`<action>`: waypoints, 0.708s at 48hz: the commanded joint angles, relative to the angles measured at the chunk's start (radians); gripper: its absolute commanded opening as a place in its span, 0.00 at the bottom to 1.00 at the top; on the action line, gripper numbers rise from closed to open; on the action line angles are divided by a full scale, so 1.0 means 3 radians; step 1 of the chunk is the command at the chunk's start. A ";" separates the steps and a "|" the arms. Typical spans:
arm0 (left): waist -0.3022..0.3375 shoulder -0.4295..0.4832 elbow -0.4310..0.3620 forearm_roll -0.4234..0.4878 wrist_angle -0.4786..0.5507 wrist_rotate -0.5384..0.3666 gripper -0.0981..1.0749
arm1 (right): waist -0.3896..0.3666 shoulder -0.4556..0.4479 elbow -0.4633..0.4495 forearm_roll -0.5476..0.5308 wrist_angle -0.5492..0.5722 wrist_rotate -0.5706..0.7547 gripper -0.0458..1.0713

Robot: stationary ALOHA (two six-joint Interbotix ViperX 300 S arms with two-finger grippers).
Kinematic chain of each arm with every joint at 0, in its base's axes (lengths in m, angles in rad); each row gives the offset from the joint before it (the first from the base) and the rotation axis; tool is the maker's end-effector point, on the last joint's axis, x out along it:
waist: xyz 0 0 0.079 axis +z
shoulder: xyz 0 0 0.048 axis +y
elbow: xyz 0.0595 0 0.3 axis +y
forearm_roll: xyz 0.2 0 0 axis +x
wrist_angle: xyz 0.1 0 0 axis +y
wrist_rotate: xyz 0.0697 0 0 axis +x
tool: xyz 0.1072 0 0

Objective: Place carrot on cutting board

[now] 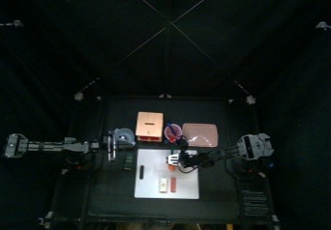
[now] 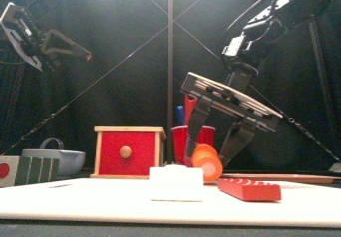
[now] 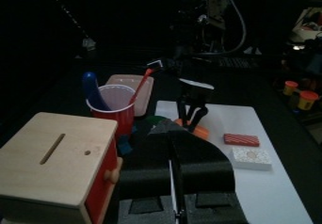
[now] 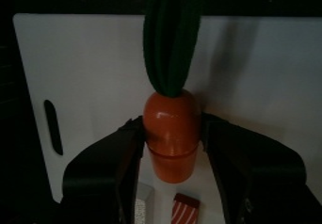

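An orange carrot [image 4: 169, 110] with a dark green top is held between the jaws of my right gripper [image 4: 170, 141], over the white cutting board [image 4: 75, 68]. In the front view the carrot [image 2: 206, 161] hangs tip down in the right gripper [image 2: 220, 146], close above the board [image 2: 80, 203]; its lower end is in view just to the right of a white block. In the top view the right gripper [image 1: 181, 159] is over the board's far edge [image 1: 145, 157]. My left gripper [image 3: 174, 176] is shut and empty, resting at the table's left [image 1: 116, 142].
A white block [image 2: 176, 183] and a red block [image 2: 249, 190] lie on the board near its front. A wooden box with a red front [image 2: 128, 151], a red cup [image 2: 186, 139] and a pink plate [image 1: 202, 133] stand behind the board. A grey bowl [image 2: 54, 156] is at the left.
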 commanded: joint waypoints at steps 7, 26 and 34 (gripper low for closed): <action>0.0020 0.0010 -0.0020 0.0000 -0.0015 0.0005 0.08 | -0.0005 0.0020 -0.0112 0.0000 -0.0015 -0.0005 0.73; 0.0036 0.0010 -0.0026 0.0000 -0.0015 0.0000 0.08 | 0.0000 0.0031 -0.0102 -0.0020 0.0005 -0.0005 0.83; 0.0036 0.0010 -0.0026 0.0000 -0.0015 0.0000 0.08 | -0.0005 0.0010 -0.0097 -0.0015 0.0097 0.0000 0.90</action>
